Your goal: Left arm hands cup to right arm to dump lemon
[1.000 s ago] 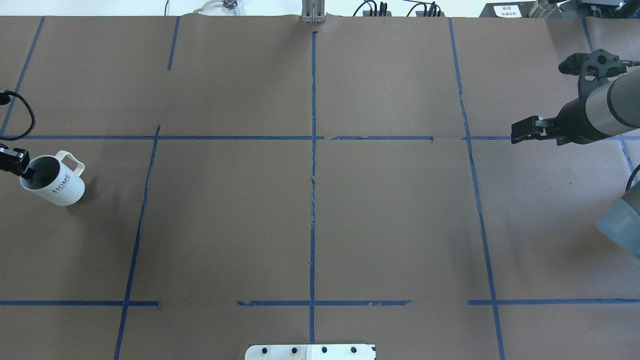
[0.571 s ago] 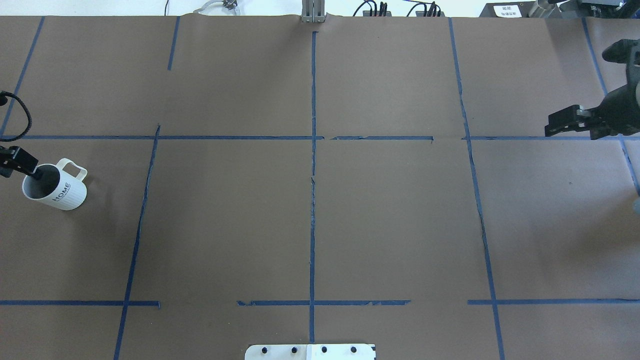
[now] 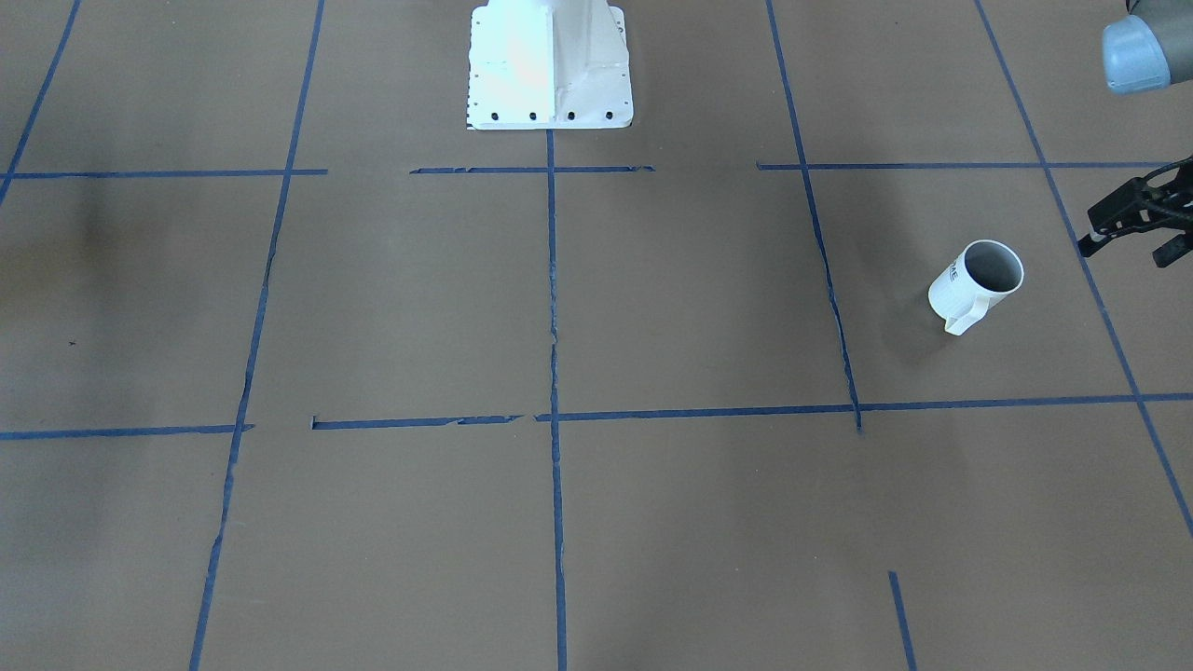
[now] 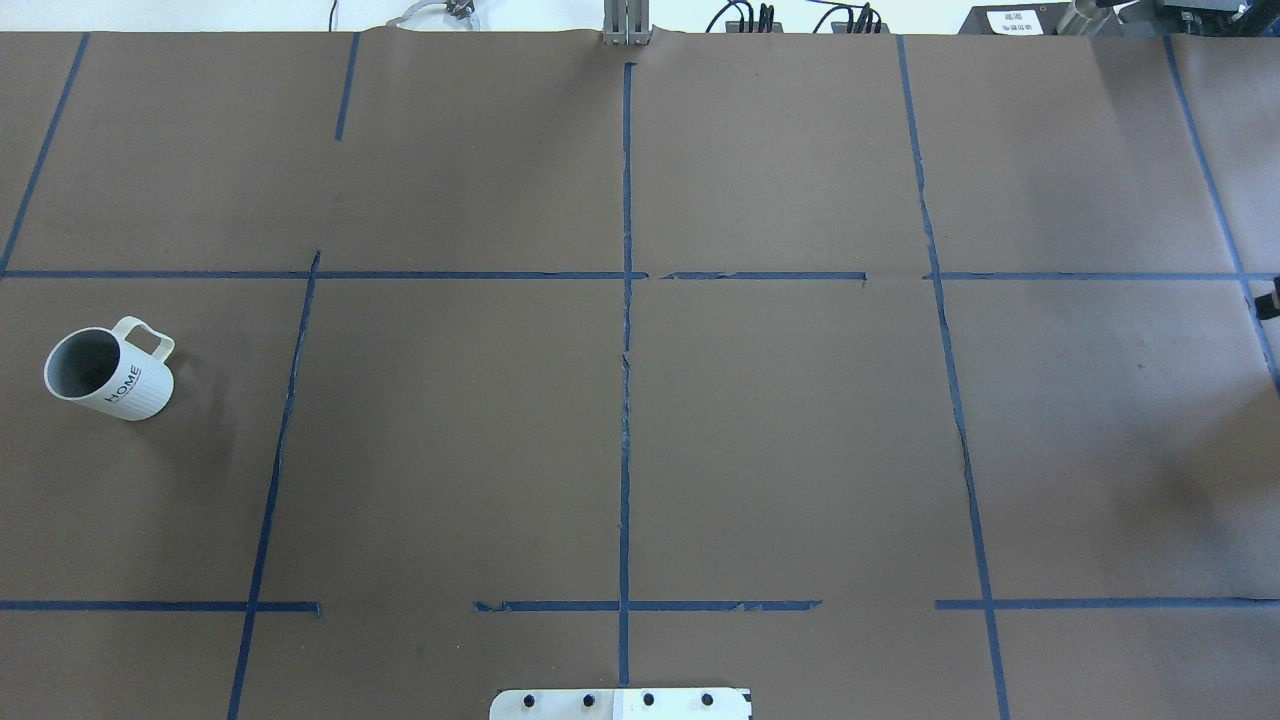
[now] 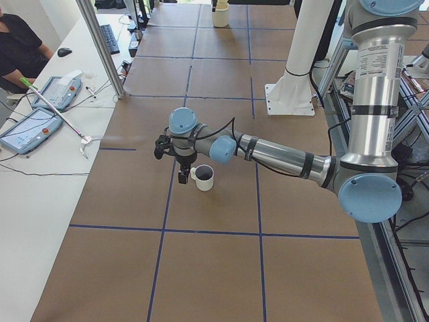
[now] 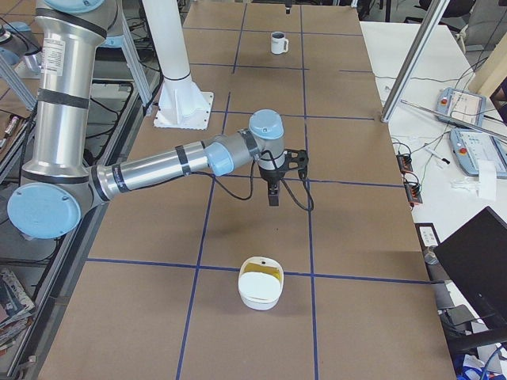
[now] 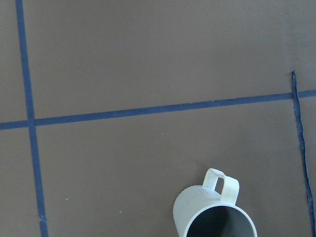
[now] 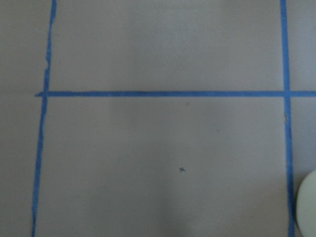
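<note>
- Overhead exterior: the HOME mug [image 4: 108, 374] stands alone at left; my left gripper [image 3: 1123, 252] has released it, jaws apart.
- My right gripper [image 6: 272, 198] has withdrawn, empty, whether open or closed I cannot tell; task probably finished.

Ribbed white cup [image 4: 108, 375], matt paper tabletop [image 4: 780, 440]
</note>
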{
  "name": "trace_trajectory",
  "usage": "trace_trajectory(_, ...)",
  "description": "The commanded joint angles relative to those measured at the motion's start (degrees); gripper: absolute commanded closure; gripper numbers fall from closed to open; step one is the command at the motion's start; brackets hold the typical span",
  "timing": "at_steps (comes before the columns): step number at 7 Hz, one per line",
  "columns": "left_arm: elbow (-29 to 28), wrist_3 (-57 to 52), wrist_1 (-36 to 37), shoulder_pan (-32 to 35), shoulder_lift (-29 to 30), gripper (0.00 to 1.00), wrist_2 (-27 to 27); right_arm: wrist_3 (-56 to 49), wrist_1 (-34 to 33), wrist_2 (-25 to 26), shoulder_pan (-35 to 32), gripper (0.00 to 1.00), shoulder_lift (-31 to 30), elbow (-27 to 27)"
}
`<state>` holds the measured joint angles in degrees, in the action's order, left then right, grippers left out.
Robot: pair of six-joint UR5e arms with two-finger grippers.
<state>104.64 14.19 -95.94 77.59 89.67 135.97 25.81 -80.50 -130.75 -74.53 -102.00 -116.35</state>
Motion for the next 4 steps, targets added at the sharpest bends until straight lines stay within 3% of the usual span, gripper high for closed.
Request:
trace_trajectory(1, 0.65, -16.58, 11.87, 7.28, -0.19, 0.0, 0.08, -15.89, -0.97, -3.97, -5.25, 0.0, -8.09, 0.68)
trace_trajectory(4, -1.28, -23.13, 12.27, 10.82, -4.49, 0.0, 0.17, -25.19, -8.0, -6.1, -11.33, 0.0, -8.47, 0.95)
